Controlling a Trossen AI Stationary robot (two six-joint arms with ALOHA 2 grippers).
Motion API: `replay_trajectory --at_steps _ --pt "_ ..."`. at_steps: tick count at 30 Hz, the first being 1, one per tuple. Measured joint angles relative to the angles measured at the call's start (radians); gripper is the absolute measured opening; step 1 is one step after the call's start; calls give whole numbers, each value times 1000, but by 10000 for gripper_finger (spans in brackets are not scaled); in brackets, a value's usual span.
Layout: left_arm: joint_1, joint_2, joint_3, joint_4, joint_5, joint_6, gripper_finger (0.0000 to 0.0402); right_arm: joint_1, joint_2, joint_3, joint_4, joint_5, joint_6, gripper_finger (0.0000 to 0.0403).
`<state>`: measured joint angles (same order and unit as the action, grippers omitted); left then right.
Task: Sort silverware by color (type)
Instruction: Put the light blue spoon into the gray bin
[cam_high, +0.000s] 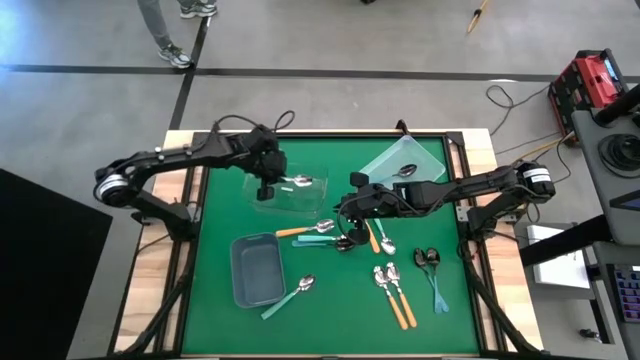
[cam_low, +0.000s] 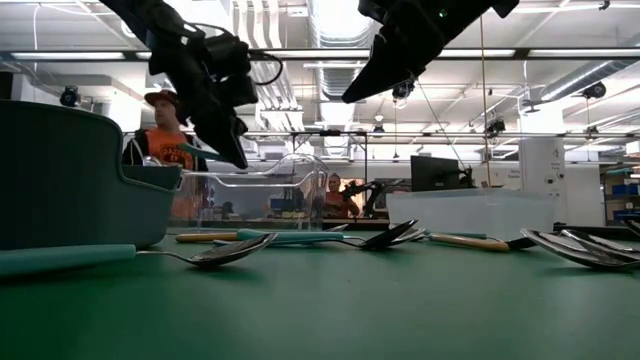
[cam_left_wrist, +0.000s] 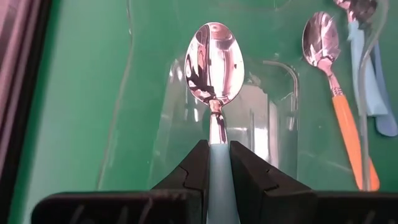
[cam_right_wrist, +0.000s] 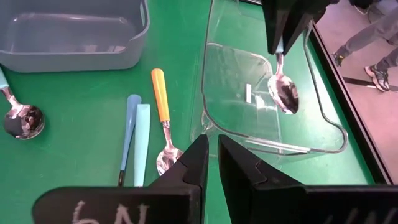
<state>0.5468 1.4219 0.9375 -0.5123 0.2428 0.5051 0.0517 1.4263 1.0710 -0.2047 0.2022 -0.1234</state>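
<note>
Placement was the step you had in hand: your left gripper (cam_left_wrist: 216, 163) was clenched on the pale teal handle of a spoon (cam_left_wrist: 215, 62), holding it bowl-forward over the clear bin (cam_high: 290, 192) at the far left of the green mat (cam_high: 320, 325). Seen from the right wrist, that spoon hung above the bin's floor, apparently not yet touching it. You had the right gripper (cam_right_wrist: 211, 163) hovering near the middle of the mat with its fingers drawn almost together and nothing between them, just above an orange-handled spoon (cam_right_wrist: 162, 115) and two bluish handles (cam_right_wrist: 135, 134) lying side by side.

The rest of the silverware lay loose: a teal spoon (cam_high: 290, 295) beside the grey bin (cam_high: 258, 268), a pair of orange spoons (cam_high: 393, 292) and darker ones (cam_high: 432, 270) toward the near right. One spoon (cam_high: 405, 170) already rested in the second clear bin (cam_high: 408, 160) at the far right.

Your next move, as I judge it, called for lowering the left wrist a little and releasing so the spoon dropped flat inside the bin. You then needed to spread the right fingers before descending on a handle.
</note>
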Motion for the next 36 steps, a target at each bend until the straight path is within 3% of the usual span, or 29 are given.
replay_trajectory --at_steps 19,36 --pt "0 18 0 7 -77 -5 28 0 0 0 0 0 0 28" --pt "-1 18 0 7 -77 -6 28 0 0 0 0 0 0 28"
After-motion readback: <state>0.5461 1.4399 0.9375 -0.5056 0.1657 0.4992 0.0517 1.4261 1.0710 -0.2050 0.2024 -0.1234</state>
